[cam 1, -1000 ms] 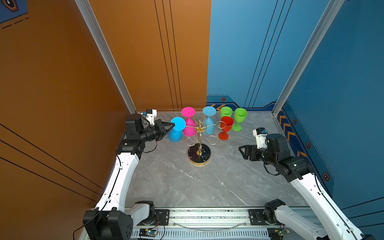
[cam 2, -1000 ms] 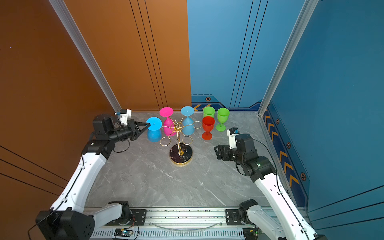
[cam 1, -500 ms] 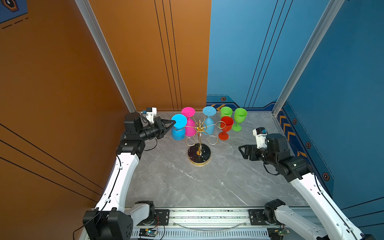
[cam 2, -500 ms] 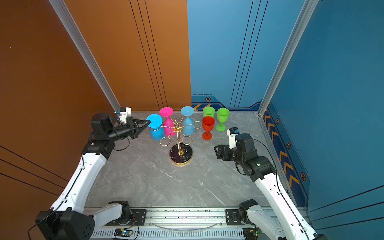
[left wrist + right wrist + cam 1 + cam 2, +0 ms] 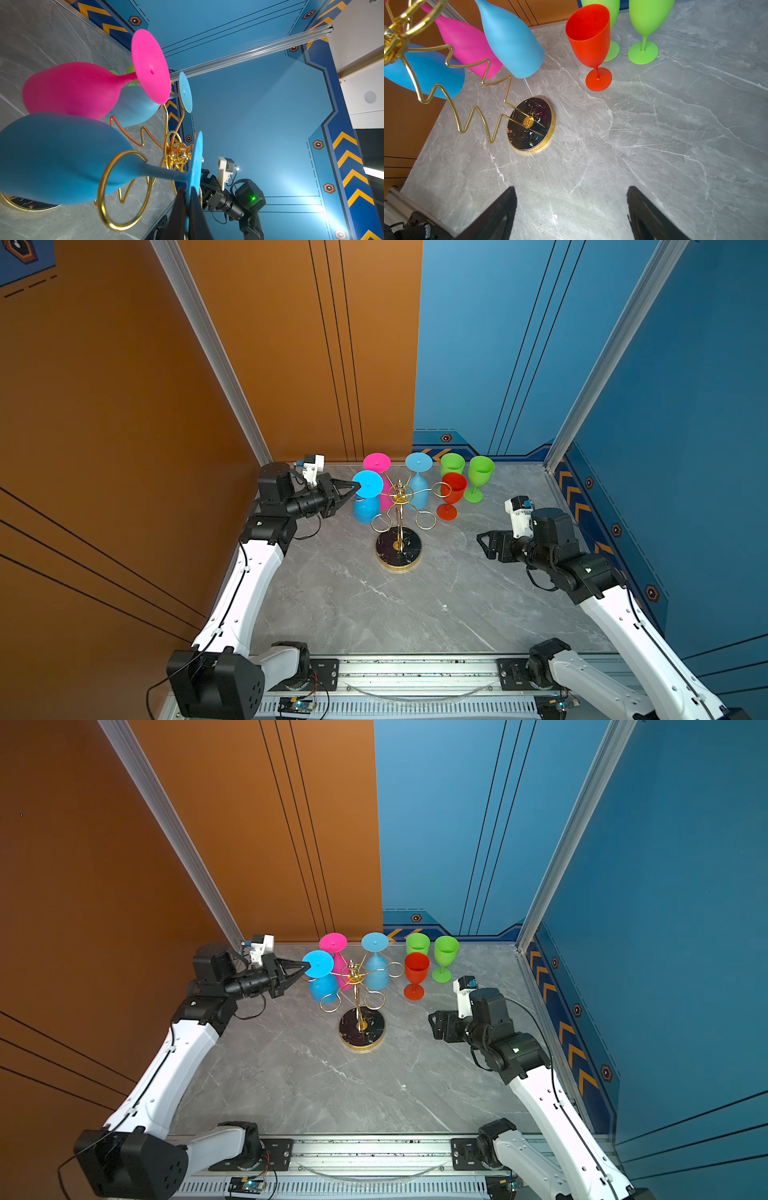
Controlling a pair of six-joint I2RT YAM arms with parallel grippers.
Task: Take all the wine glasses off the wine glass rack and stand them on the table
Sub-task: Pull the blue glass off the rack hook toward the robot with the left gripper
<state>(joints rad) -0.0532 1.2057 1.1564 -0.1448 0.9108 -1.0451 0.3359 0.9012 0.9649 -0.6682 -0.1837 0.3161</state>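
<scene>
The left end effector [image 5: 187, 192], cropped at the frame edge, gripped the blue wine glass [image 5: 52, 158] by its foot; the right end effector [image 5: 571, 188] gaped empty, fingers [image 5: 496, 216] likewise cropped.

Both top views look down from high above the table's [image 5: 374, 605] near edge, sharing all of it. The left wrist camera sits close beside the rack [image 5: 178, 154]; the right wrist camera sees it from farther off.

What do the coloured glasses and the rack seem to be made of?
The glasses, such as the blue glass: likely matte plastic; opaque, even colour, no glare. The rack: thin gold-toned metal wire, shiny. Its base: polished black marble or imitation, with white veins.
</scene>
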